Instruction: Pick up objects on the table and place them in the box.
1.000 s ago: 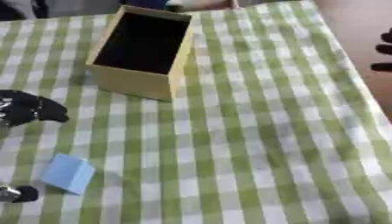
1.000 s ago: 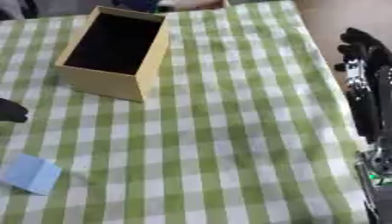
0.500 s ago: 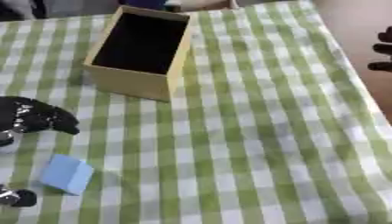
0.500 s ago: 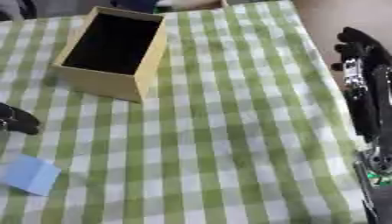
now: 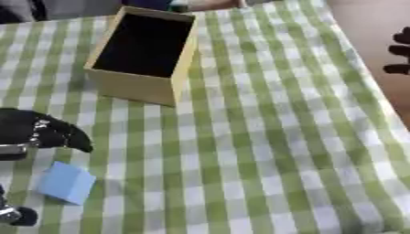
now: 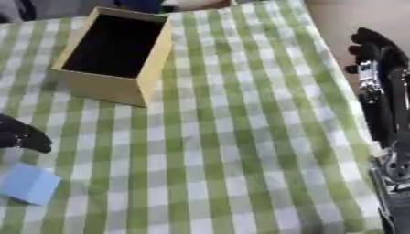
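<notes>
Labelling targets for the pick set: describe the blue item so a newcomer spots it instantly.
Start at the open tan box at the far left of the green checked tablecloth. Come straight toward the near edge, past the black left hand, to the blue block lying flat just beneath it. It is the only blue thing on the cloth, small and squarish.

Green-checked tablecloth — tan box, blue block.

We log our left hand low at the left edge, fingers open and empty; our right hand upright at the right edge, fingers relaxed.
</notes>
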{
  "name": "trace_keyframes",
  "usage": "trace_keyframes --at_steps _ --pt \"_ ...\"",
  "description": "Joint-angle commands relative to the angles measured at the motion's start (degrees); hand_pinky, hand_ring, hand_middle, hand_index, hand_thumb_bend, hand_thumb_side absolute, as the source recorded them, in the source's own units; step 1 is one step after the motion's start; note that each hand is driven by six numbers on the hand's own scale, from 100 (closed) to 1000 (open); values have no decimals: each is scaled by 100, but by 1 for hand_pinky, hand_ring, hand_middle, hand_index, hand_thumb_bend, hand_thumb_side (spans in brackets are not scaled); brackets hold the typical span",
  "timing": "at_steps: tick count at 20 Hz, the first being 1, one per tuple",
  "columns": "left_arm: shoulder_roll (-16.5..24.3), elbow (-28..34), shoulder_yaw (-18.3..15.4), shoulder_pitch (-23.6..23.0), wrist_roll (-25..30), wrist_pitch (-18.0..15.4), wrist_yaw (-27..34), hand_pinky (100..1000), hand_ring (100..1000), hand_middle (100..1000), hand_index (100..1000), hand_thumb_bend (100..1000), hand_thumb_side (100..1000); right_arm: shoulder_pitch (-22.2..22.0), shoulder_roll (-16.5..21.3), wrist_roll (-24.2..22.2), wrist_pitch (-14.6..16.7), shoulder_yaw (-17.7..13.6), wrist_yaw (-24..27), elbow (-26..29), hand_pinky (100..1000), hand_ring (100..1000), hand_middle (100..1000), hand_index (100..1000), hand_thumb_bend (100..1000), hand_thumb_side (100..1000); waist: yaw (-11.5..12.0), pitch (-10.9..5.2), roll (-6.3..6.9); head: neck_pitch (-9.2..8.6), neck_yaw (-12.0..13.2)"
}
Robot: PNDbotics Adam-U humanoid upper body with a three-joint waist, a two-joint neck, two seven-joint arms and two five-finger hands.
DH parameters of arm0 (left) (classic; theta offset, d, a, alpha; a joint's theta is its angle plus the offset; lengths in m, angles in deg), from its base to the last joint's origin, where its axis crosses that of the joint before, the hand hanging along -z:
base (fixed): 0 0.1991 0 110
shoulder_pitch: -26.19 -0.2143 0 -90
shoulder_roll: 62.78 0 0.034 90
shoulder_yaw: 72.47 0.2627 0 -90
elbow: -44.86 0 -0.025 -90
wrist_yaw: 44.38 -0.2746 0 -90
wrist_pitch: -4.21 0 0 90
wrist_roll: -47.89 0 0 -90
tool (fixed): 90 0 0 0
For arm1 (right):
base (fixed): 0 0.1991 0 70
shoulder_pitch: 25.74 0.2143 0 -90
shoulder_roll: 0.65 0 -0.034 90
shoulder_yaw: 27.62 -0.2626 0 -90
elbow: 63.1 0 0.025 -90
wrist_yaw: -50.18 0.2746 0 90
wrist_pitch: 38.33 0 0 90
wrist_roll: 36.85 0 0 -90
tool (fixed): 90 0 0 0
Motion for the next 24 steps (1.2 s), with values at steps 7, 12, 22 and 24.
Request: trace_keyframes --at_steps 7,12,22,24 --pt "67 75 170 123 68 254 -324 881 873 854 897 665 224 31 32 -11 -1 -13 47 117 675 812 800 890 100 1000 -29 -85 -1 23 45" --pt "3 75 229 160 115 394 -558 882 877 853 898 669 227 27 11 -14 -7 -15 52 117 675 813 800 891 100 1000 -38 -68 4 25 55" --pt "-137 75 371 235 117 559 -905 877 876 844 893 665 245 16 -26 -23 -19 -19 61 117 674 813 799 891 100 1000 -65 -36 5 18 64" --pt "-167 75 398 243 130 591 -961 876 876 842 892 664 245 17 -33 -24 -21 -19 63 117 674 814 799 891 100 1000 -69 -32 5 14 67"
